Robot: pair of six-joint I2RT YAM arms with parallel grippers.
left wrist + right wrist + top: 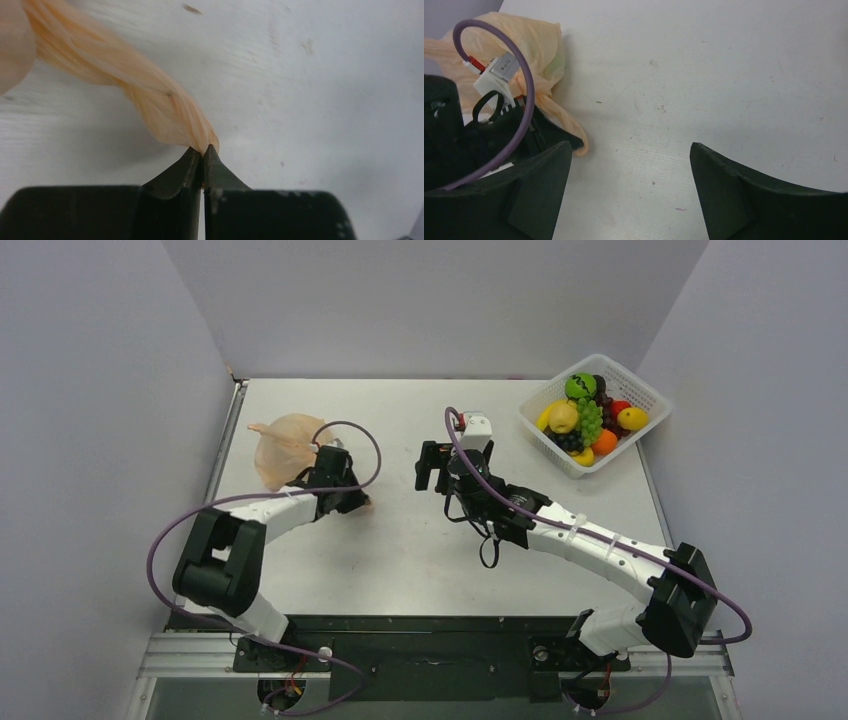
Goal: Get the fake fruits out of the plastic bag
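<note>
The plastic bag (285, 445) lies slumped on the far left of the table (400, 570), its peach film crumpled, one end drawn out into a tight twisted rope. And there's the grip: the left gripper (360, 504) has its jaws pinched right together on the tip of that twist, clear as day in the left wrist view, where the fingertips (192, 165) meet on the plastic with no gap. What's inside the bag? Hard to say; the film is too cloudy, and the left arm covers part of it from above. Over at mid-table, the right gripper (430, 468) hangs with its jaws spread wide, nothing between them but bare tabletop, and it is well apart from the bag. Far right corner now: the white lattice basket (640, 390) holds a heap of fake fruits (590, 420), a green apple, yellow pieces, grapes and an orange, while the lower ones are buried and can't be told apart.
</note>
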